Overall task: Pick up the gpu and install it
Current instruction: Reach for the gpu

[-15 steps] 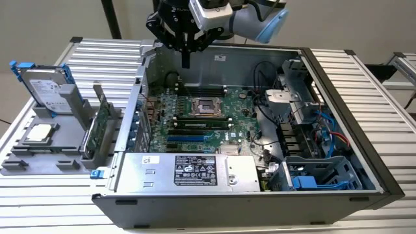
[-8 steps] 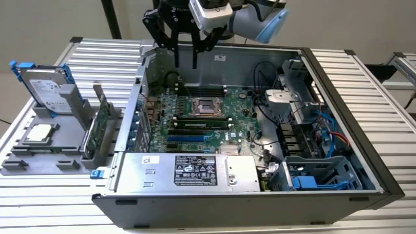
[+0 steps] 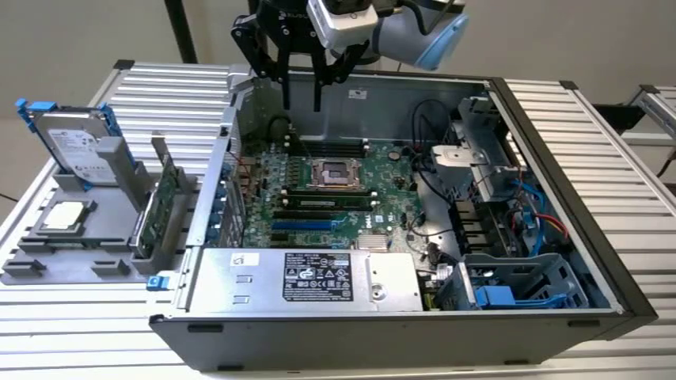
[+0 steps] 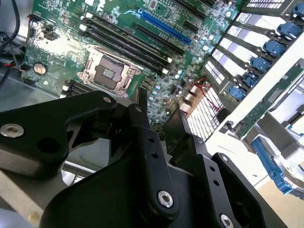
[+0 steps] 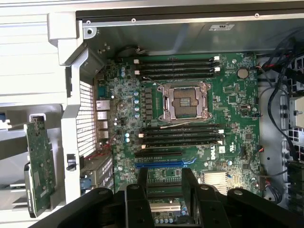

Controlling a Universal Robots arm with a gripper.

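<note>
The gpu (image 3: 158, 212), a green circuit card, stands on edge in a grey holder (image 3: 100, 237) outside the case, on the exterior view's left. The card's green face also shows in the first wrist view (image 5: 40, 166) and its edge in the second wrist view (image 4: 270, 99). My gripper (image 3: 301, 99) hangs open above the far end of the open computer case (image 3: 549, 182), apart from the gpu, with nothing between its black fingers (image 5: 142, 190). In the first wrist view the gripper (image 5: 165, 175) looks down on the motherboard (image 5: 228, 95) and its blue slot (image 5: 159, 165).
A silver hard drive (image 3: 79, 146) with blue clips and a small square chip (image 3: 66, 215) sit in the same holder. Inside the case are the power supply (image 3: 306, 281), cables (image 3: 528, 214), an empty processor socket (image 3: 336, 172) and a drive cage (image 3: 528, 289).
</note>
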